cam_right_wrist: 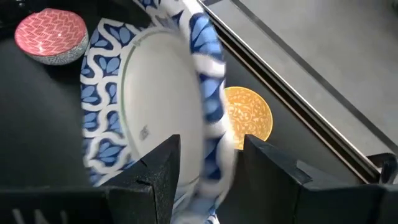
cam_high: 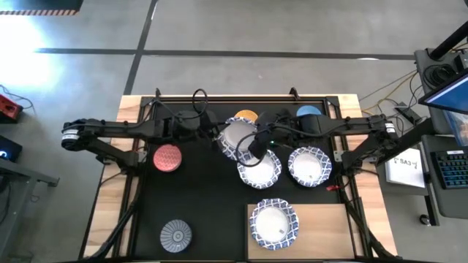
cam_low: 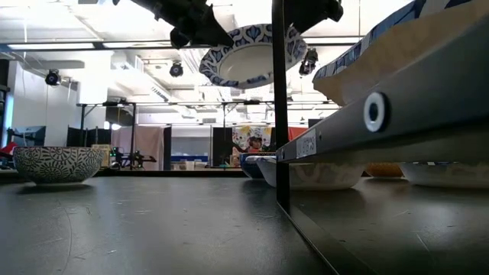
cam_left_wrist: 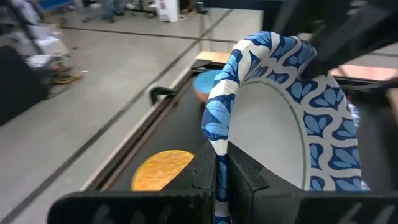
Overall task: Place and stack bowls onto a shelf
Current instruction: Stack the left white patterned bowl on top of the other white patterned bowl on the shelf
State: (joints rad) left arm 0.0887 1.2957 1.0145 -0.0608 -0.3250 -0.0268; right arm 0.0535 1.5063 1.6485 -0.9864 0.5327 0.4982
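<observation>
A large bowl [cam_high: 235, 136] is held aloft, tilted, its rim pinched by the left gripper [cam_high: 217, 136]; the right gripper [cam_high: 256, 150], at its 4 o'clock, straddles the rim, fingers apart.

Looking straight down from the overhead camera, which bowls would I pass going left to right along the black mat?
Pink-red bowl → lifted blue-rimmed bowl, pinched by the left gripper → blue-rimmed bowl on the mat → another blue-rimmed bowl.

One bowl [cam_high: 274, 223] sits on the shelf [cam_high: 333, 234] — two bowls [cam_high: 310, 166] just behind it.
</observation>
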